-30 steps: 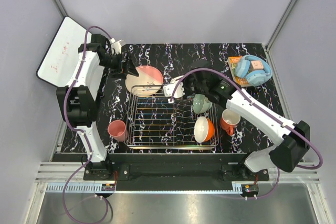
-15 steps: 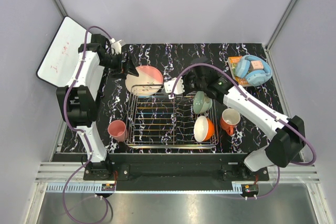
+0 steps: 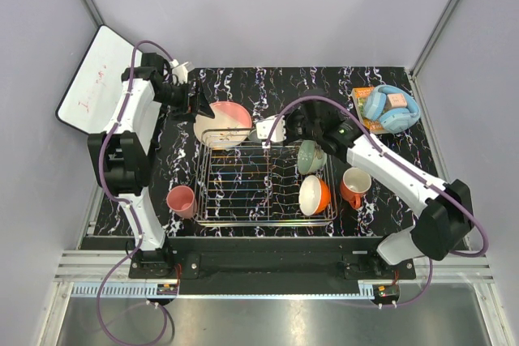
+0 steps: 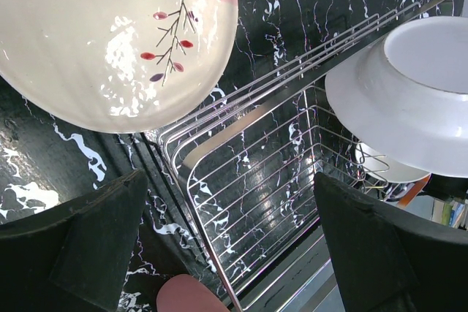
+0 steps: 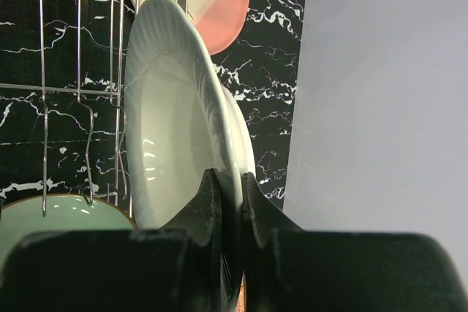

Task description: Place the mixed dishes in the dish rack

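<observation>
The black marbled surface (image 3: 243, 87) carries everything. The right arm (image 3: 389, 168) rises from the near right corner and stretches left across the rack's right side to its far edge. The left arm (image 3: 134, 115) stands up from the near left corner, runs along the left edge and bends inward near the far left corner.

The rack (image 3: 243, 192) sits in the near middle of the surface. A white board (image 3: 93, 79) leans beyond the left edge; its red writing is too small to read.

The pink plate (image 3: 223, 123) lies flat just beyond the rack's far left corner, a twig print on its cream part. The left hand (image 4: 228, 180) hovers by it with fingers (image 4: 95, 231) wide apart, gripping nothing.

The white plate (image 5: 175, 129) stands on edge over the rack's far rim, its rim pinched in the right hand (image 5: 227, 180).

Blue headphones (image 3: 389, 108) rest in the far right corner.

The green bowl (image 3: 310, 157) leans on edge in the rack's right side, with the orange bowl (image 3: 315, 197) on edge nearer the rack's near right corner.

The mug (image 3: 355, 186) stands on the surface just right of the rack. The cup (image 3: 180, 200) sits just left of the rack, toward the near edge.
</observation>
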Motion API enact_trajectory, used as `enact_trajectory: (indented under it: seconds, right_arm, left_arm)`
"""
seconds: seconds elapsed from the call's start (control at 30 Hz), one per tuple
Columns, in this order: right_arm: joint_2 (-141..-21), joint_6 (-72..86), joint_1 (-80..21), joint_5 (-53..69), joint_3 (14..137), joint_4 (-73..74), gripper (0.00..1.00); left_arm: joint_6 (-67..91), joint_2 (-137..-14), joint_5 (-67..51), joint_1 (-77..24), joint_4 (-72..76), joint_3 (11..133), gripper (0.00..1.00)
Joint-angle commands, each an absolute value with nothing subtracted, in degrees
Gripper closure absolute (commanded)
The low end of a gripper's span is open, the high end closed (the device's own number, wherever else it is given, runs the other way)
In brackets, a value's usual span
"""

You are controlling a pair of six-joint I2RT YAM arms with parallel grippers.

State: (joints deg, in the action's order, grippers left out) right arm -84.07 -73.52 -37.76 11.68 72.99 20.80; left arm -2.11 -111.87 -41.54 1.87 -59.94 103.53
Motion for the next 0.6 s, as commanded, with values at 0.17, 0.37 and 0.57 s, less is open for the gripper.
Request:
enact_trajectory:
  seconds: [0.17,0.37,0.57]
  right_arm:
    - [-79.3,-66.5,-37.0,12.4,64.6,14.0,1.0]
    - [-77.7,-65.1,-37.0,11.9,61.4,13.6,1.0]
    - [-79.0,-64.8,-36.0,12.6,62.0,13.5,1.0]
  left_arm:
    - [-2.1,-112.5,-43.2,1.8,-59.0,106.3,0.01]
    - [-2.1,-112.6,-43.4,1.8,-59.0,106.5,0.01]
    - [-2.1,-112.5,-43.3,1.8,-59.1,106.2,0.01]
